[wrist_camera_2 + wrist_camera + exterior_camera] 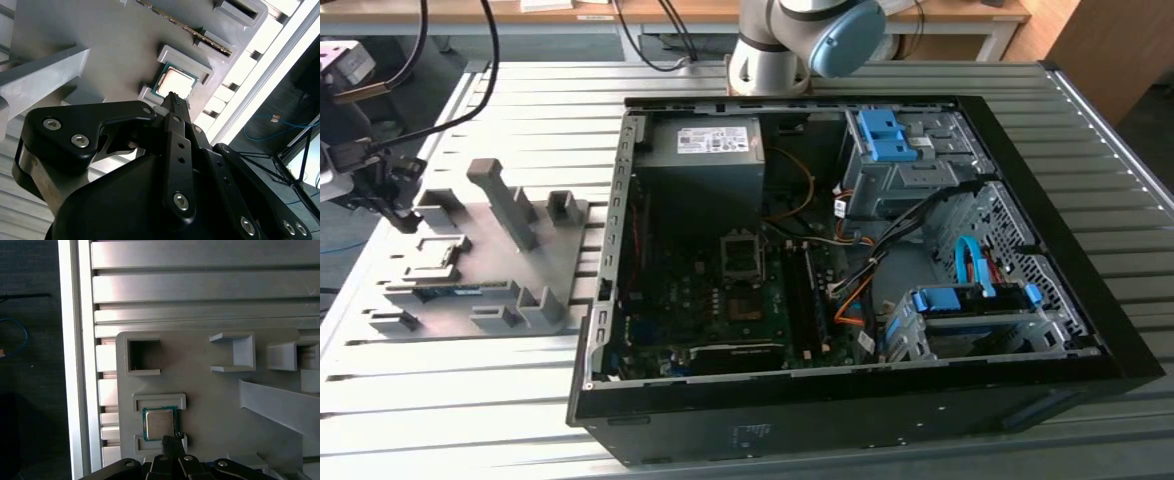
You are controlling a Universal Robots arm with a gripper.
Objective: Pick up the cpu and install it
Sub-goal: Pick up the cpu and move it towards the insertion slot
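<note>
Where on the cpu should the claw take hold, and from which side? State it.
Likely best: take the cpu by the two opposite edges that the grey holder's raised brackets leave free, coming straight down. It lies flat in its nest, so only thin edges offer purchase.

Gripper (172, 438) hovering, tip pointing down (arm base (787, 45) well apart).

An open computer case (854, 420) fills the exterior view's centre and right on a slatted metal table (520, 90), with a grey power-supply box (707, 150) at its upper left. At left, a grey fixture tray (574, 260) holds what may be a memory stick (454, 293).
</note>
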